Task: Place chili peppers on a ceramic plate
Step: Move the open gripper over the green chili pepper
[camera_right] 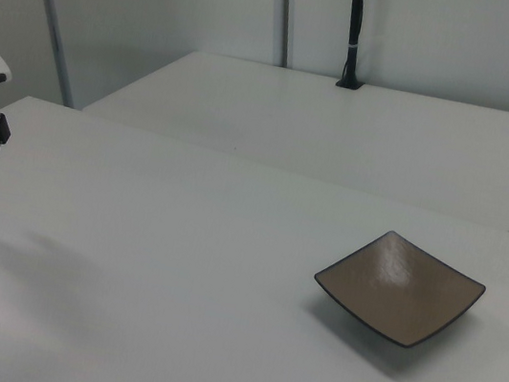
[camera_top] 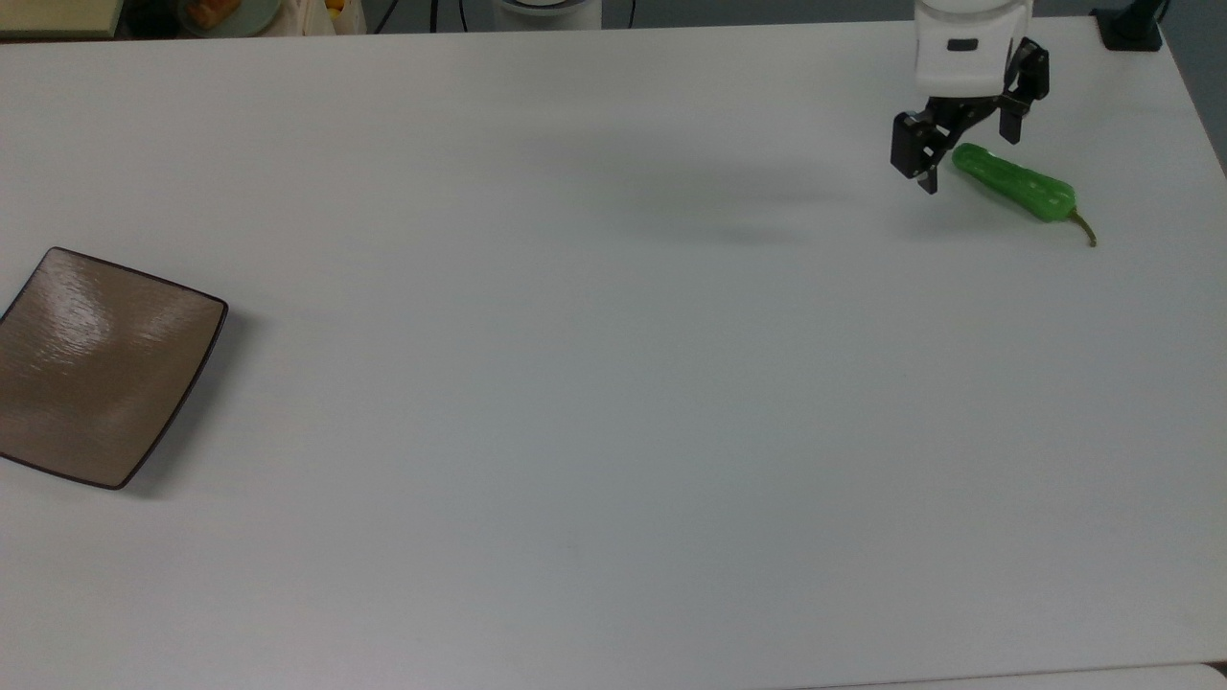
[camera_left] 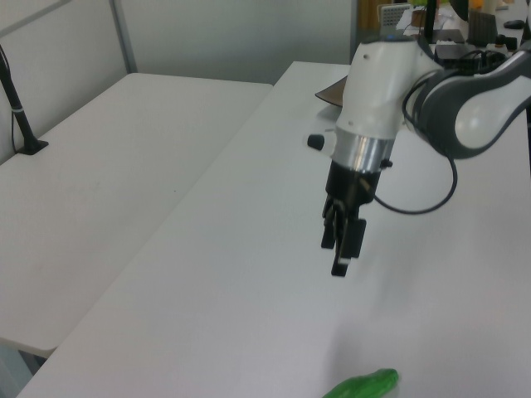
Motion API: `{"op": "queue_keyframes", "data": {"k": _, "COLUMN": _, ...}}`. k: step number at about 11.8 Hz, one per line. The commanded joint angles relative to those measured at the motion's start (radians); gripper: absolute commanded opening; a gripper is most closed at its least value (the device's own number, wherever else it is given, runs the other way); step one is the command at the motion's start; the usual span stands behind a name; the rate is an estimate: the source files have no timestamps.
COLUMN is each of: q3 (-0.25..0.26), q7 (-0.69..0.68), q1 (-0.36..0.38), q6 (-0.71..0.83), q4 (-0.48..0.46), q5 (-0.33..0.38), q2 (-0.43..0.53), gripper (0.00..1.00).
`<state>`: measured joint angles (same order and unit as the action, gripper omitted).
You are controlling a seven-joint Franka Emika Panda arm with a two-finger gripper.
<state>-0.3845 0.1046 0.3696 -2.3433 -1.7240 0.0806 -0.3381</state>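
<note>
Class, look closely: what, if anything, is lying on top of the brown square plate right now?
Nothing lies on the ceramic plate; its glossy surface is bare. The chili pepper lies on the white table, far toward the top view's right, beside the open gripper.

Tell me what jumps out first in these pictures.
The bright green chili pepper lies at the top view's far right on the white table, with the open black pincer hovering by its blunt tip. The brown square ceramic plate sits empty at the top view's far left.
</note>
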Motion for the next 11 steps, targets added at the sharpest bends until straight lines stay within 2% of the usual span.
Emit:
{"op": "queue_keyframes", "data": {"k": 1, "q3": 0.009, "q7": -0.003, "q1": 0.046, "q6": -0.016, "q4": 0.104, "q5": -0.054, "q2": -0.108, "gripper": 1.0}}
{"op": "queue_keyframes", "data": {"k": 3, "q3": 0.009, "q7": -0.008, "q1": 0.066, "q6": -0.021, "q4": 0.13, "q5": -0.058, "q2": -0.143, "gripper": 1.0}}
{"op": "queue_keyframes", "data": {"k": 6, "q3": 0.009, "q7": -0.005, "q1": 0.104, "q6": -0.021, "q4": 0.13, "q5": -0.094, "q2": -0.17, "gripper": 1.0}}
{"op": "queue_keyframes", "data": {"k": 9, "q3": 0.009, "q7": -0.008, "q1": 0.137, "q6": -0.021, "q4": 0.129, "q5": -0.097, "q2": -0.185, "gripper": 1.0}}
{"op": "queue_keyframes", "data": {"k": 11, "q3": 0.009, "q7": -0.003, "q1": 0.156, "q6": -0.021, "q4": 0.129, "q5": -0.129, "q2": -0.208, "gripper": 1.0}}
